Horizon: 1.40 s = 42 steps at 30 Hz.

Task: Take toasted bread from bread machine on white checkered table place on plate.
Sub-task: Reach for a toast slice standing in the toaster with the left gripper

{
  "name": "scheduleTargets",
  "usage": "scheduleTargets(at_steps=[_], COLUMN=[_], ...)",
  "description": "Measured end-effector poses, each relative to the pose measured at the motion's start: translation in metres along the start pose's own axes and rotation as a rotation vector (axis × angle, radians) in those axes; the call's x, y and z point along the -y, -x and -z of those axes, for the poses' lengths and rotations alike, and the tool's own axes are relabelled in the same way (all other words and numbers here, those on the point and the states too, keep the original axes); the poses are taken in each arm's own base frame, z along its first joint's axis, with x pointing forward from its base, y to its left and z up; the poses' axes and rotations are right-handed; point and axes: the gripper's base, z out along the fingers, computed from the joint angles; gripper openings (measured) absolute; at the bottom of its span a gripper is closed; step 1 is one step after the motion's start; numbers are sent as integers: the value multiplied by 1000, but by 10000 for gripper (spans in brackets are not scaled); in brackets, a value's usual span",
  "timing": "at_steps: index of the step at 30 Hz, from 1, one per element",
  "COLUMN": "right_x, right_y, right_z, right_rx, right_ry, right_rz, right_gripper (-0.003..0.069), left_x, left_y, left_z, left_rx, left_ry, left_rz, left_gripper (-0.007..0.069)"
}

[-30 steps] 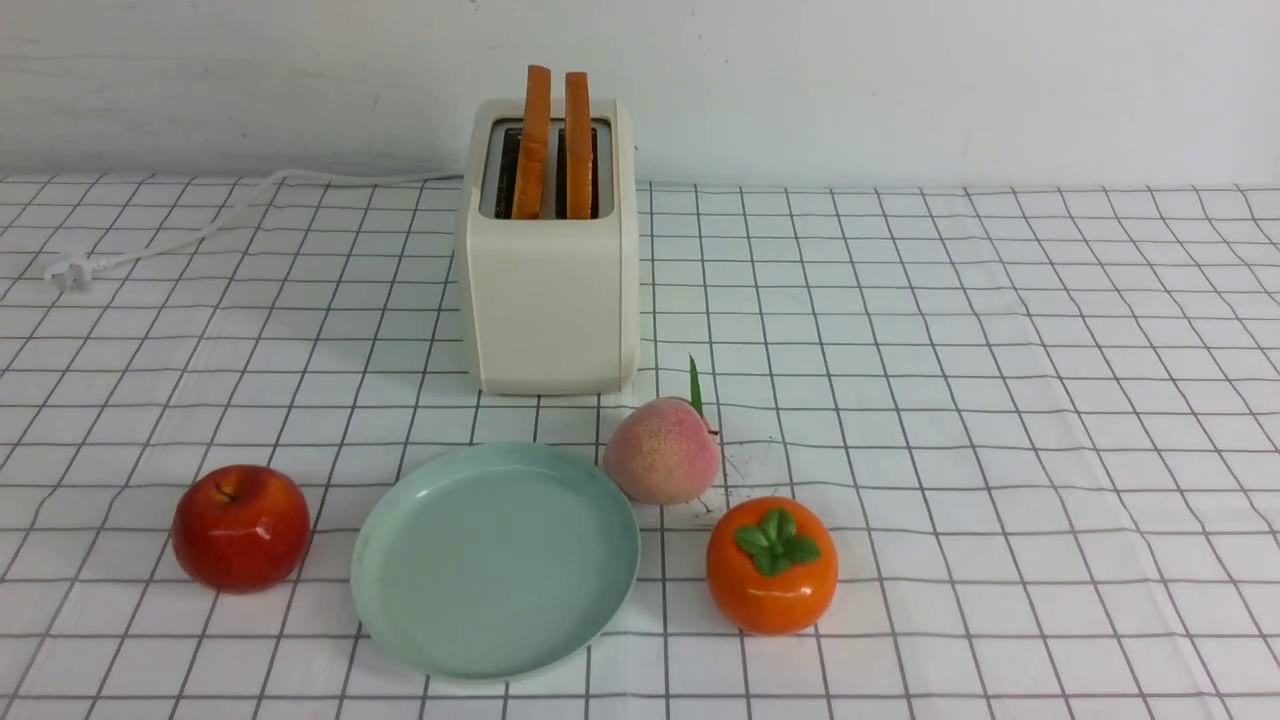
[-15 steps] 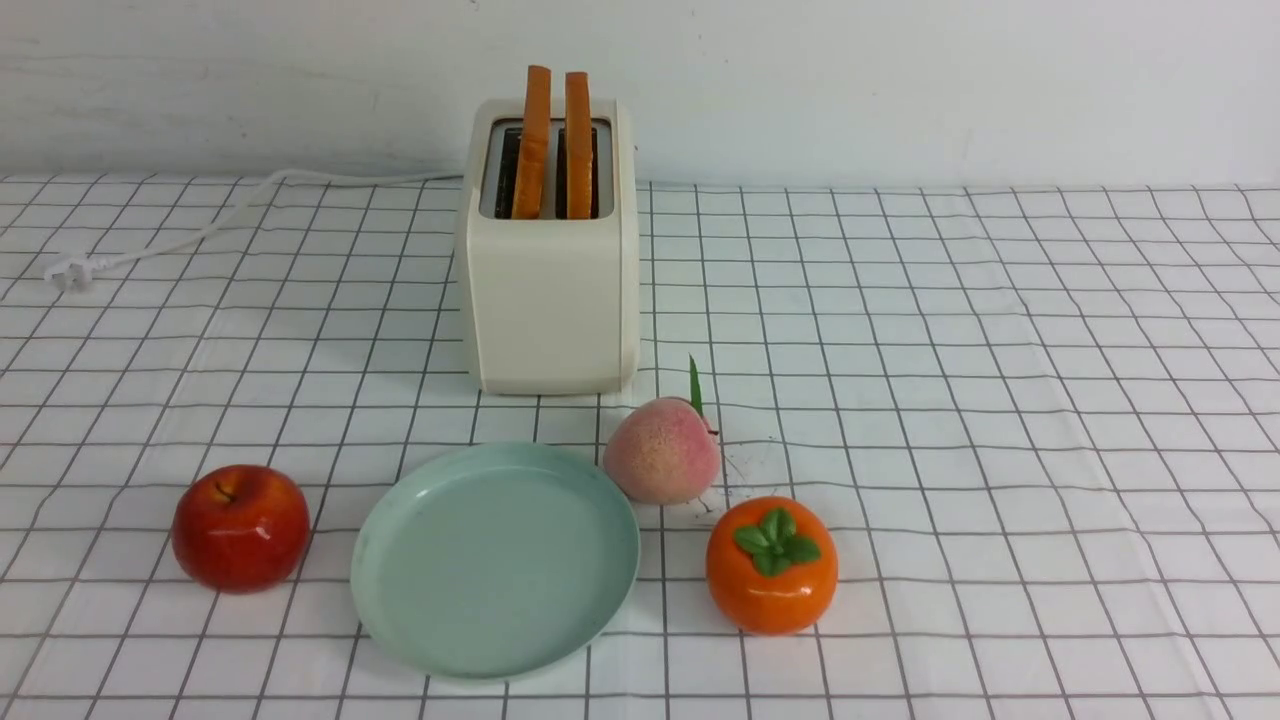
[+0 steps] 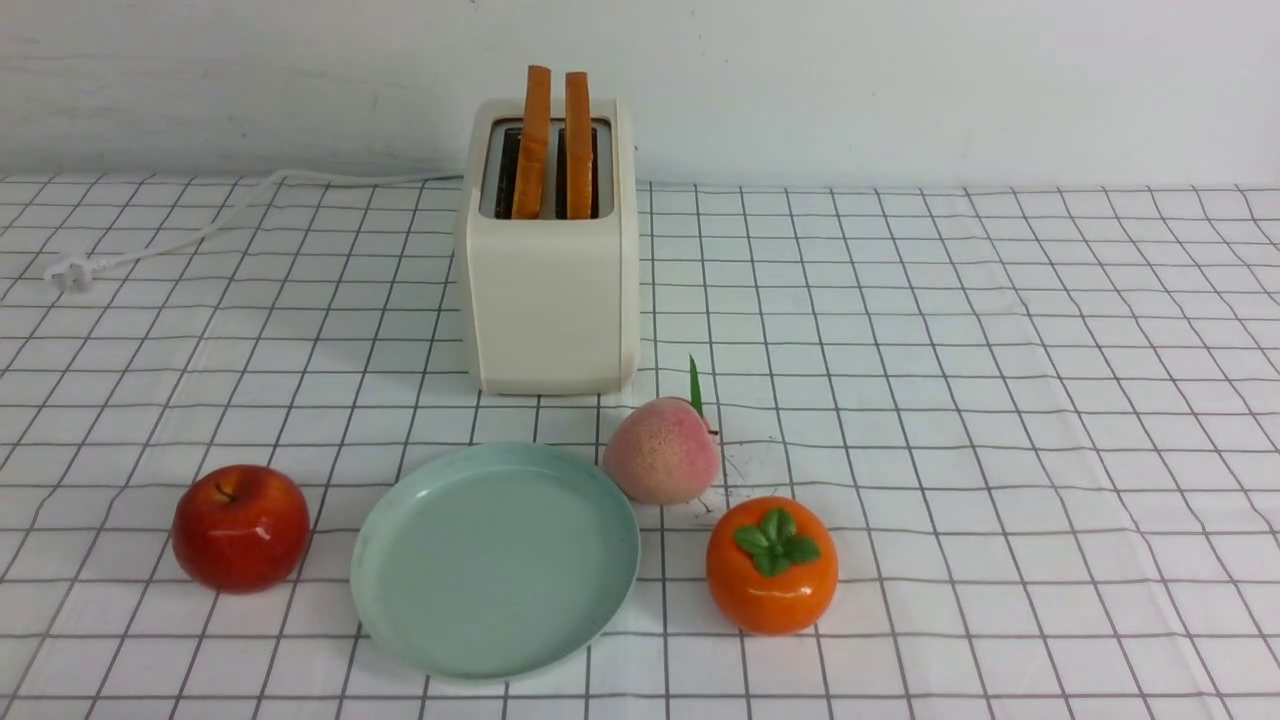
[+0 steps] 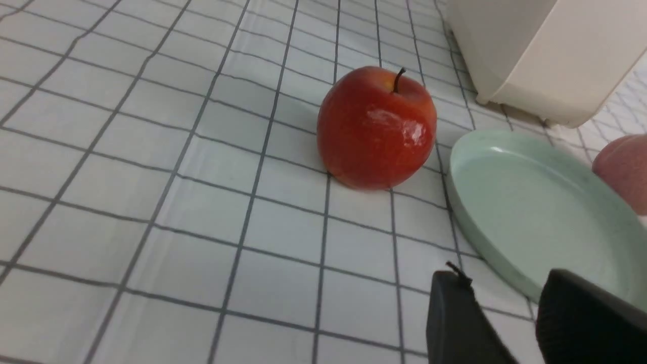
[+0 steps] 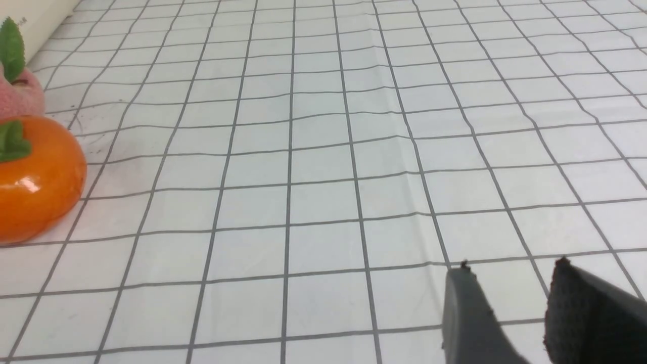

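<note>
Front view: both slices of toast point(image 3: 537, 140) stand upright in the toaster point(image 3: 550, 300) slots, at the back of the checkered table point(image 3: 1000, 400). The plate point(image 3: 495, 560) lies in front of the toaster, between the apple point(image 3: 240, 527) and the peach point(image 3: 662, 450).

The toast shows in this view only; the grippers show in the wrist views only.

Left wrist view: left gripper point(image 4: 503, 285) has its jaws apart and holds nothing, raised over the table, short of the plate.

Right wrist view: right gripper point(image 5: 510, 275) has its jaws apart and holds nothing, over the cloth, with the persimmon point(image 5: 35, 177) well apart from it.

Against one second earlier, the front view is unchanged; nothing has moved.
</note>
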Motion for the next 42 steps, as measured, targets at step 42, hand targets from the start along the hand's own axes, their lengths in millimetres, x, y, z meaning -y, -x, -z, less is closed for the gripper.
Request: scheduleTargets(at_steps=[42], right_x=[-79], right_y=[203], right_z=[-5], right_rx=[-162], right_ry=[352], right_rz=[202], right_gripper=[27], left_x=[79], left_y=[187], left_z=[-60], left_rx=[136], left_ry=[-79], left_rz=[-135], left_gripper=[-13])
